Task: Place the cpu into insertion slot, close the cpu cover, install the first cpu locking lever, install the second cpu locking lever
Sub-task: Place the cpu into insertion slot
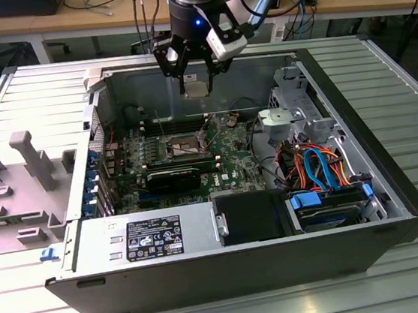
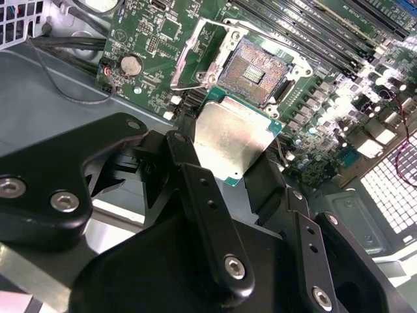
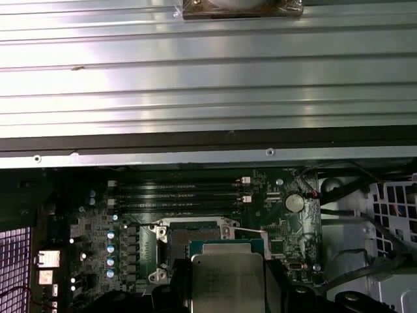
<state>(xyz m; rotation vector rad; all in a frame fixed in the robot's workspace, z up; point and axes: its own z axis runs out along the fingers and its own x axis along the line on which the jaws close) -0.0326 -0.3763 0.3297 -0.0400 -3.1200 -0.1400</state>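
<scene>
We see first the open computer case (image 1: 207, 274), lying on its side, and in it the green motherboard (image 1: 233, 165). In the exterior view the gripper (image 1: 195, 81) hangs at about twelve o'clock above the case. Its jaws pinch the cpu (image 1: 197, 89) by two opposite edges, with the metal top upward. The insertion slot (image 1: 183, 146) lies between six and seven o'clock from the chip, well apart from it, with its dark centre bare. The cpu cover (image 2: 189, 59) seems to be swung open just beside the slot. We judge that the chip is in the air and not yet seated. For a good placing we think it must stay level, come squarely over the silver rim with its corners matched, and go down straight without sliding across the contacts.
</scene>
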